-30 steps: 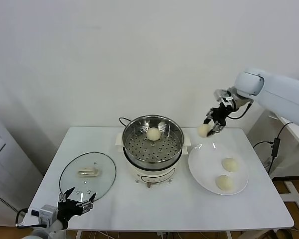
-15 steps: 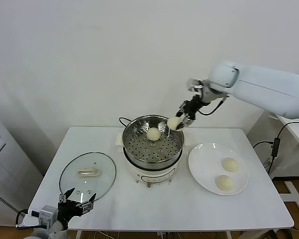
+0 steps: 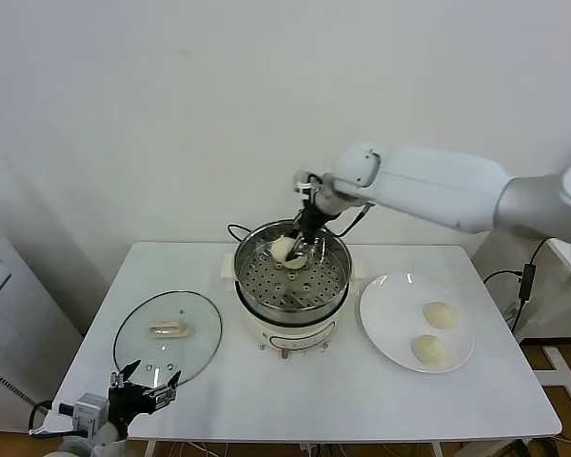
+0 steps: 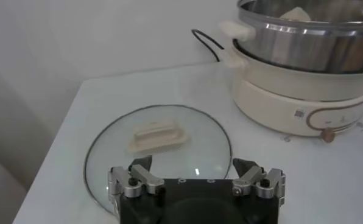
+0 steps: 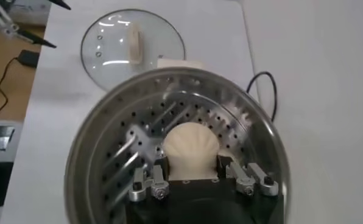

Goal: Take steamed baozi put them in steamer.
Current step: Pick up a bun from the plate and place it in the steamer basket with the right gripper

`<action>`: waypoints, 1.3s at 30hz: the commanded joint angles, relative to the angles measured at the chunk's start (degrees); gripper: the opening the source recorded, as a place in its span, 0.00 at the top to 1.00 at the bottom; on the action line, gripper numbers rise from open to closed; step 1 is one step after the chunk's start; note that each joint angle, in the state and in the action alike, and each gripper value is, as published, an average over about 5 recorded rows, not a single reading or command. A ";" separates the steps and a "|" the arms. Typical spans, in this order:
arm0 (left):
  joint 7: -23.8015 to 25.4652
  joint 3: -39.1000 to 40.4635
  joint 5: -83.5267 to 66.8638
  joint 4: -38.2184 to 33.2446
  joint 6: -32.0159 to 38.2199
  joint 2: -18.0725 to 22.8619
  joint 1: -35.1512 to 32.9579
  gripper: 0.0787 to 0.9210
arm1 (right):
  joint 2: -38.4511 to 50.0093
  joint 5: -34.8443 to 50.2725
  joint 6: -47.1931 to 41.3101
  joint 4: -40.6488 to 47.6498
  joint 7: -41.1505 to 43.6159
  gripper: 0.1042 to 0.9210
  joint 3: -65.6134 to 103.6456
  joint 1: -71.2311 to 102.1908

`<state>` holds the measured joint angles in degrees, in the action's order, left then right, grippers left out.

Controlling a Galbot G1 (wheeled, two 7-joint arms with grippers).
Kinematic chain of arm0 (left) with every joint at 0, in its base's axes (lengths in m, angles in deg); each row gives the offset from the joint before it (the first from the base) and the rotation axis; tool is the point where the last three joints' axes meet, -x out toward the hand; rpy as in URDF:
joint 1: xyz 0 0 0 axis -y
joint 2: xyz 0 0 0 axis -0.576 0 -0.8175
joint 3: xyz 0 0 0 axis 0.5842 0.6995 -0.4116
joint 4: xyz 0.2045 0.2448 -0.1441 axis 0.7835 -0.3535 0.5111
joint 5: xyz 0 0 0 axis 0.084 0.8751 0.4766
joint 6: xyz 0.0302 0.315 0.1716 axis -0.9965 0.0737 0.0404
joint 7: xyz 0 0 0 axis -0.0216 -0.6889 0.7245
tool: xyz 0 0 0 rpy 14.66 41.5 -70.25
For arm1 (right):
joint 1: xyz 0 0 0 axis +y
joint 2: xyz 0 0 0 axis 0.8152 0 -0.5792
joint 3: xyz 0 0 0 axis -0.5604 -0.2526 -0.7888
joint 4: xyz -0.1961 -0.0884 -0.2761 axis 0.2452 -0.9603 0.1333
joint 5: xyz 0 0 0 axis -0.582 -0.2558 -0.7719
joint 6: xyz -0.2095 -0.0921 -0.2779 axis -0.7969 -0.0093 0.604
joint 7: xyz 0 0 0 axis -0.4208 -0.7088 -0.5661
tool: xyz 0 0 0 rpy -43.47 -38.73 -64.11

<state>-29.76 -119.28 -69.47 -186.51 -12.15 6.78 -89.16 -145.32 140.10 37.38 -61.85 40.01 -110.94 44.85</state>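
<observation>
My right gripper (image 3: pixel 301 240) reaches into the steamer (image 3: pixel 257 271), a shiny steel basket with a perforated floor on a white cooker base. It is shut on a cream-white baozi (image 3: pixel 284 249), held low over the far side of the floor. In the right wrist view the baozi (image 5: pixel 190 145) sits between the fingers of the gripper (image 5: pixel 190 169), inside the steamer (image 5: pixel 108 164). Two more baozi (image 3: pixel 440 314) (image 3: pixel 428 349) lie on the white plate (image 3: pixel 385 319) to the right. My left gripper (image 3: pixel 145 392) is open and empty, parked low at the table's front left corner.
The round glass lid (image 3: pixel 167 330) with a cream handle lies flat left of the cooker; it also shows in the left wrist view (image 4: pixel 157 137) just ahead of the left gripper (image 4: pixel 197 176). A black cord (image 3: pixel 236 230) runs behind the cooker. A wall stands behind the table.
My right gripper carried a baozi from above the plate leftward over the steamer's rim and down into the basket. The left arm has not moved.
</observation>
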 commanded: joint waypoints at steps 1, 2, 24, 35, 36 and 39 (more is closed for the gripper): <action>-0.01 -0.11 -0.06 -0.34 0.04 0.07 -0.20 0.12 | -6.71 0.96 -3.34 4.84 -5.03 0.54 0.70 6.08; -0.01 -0.14 -0.06 -0.37 0.06 0.08 -0.26 0.12 | -6.94 0.81 -3.49 5.22 -5.44 0.54 0.87 6.50; 0.02 -0.47 -0.36 -0.23 0.20 0.22 -0.54 0.12 | -9.88 -0.60 -4.18 9.96 -7.63 0.49 3.17 10.81; -0.04 -0.54 -0.12 -0.84 0.14 0.77 -1.00 0.12 | 1.43 -6.20 -0.46 2.83 4.92 0.14 3.21 0.57; -0.03 -0.53 -0.08 -0.89 0.16 0.86 -1.13 0.12 | 3.30 -6.85 0.26 2.07 6.39 0.13 3.06 -0.72; 0.02 -0.56 0.06 -0.97 0.26 1.05 -1.56 0.12 | 9.94 -8.82 2.56 -0.66 11.32 0.12 1.44 -5.06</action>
<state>-29.79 -119.84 -69.57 -187.36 -11.97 7.62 -90.20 -149.53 136.84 35.04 -56.14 38.49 -107.99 50.20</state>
